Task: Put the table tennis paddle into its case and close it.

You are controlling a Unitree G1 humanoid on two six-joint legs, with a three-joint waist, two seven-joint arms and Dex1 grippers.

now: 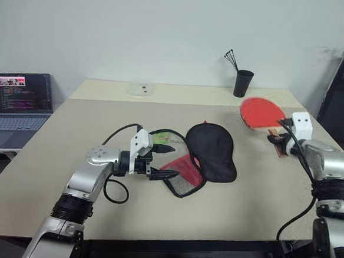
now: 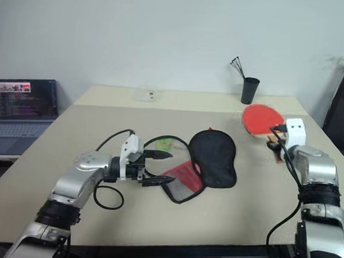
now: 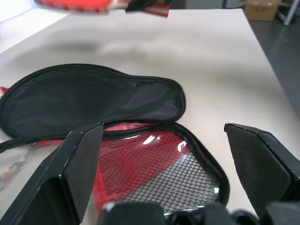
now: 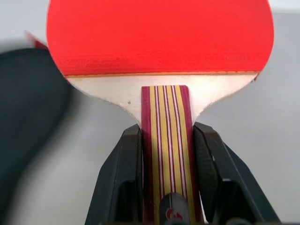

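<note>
**Paddle held off the table, case lying open**

At the right of the left eye view, the right gripper (image 1: 276, 136) holds the table tennis paddle (image 1: 261, 113) clear of the table (image 1: 52, 156). In the right wrist view its two black fingers (image 4: 124, 173) are pinched on either side of the striped wooden handle, and the round red face extends away from the gripper. In the head views the red face sits in the upper right of the frame, just below a black cup (image 1: 243, 83) holding thin dark sticks.

In the middle of the frame the case (image 1: 209, 152) lies unzipped on the table. Its black half is spread flat toward the centre right; the red half with the black mesh pocket lies at lower centre.

The left gripper (image 1: 160, 163) sits left of centre, just beside the mesh half. Its jaws are spread wide with nothing between them; in the left wrist view the mesh pocket shows in the gap between the fingers (image 3: 75, 164).

A laptop (image 1: 17, 106) with its screen lit stands at the far left, on a separate surface off the table edge.
</note>
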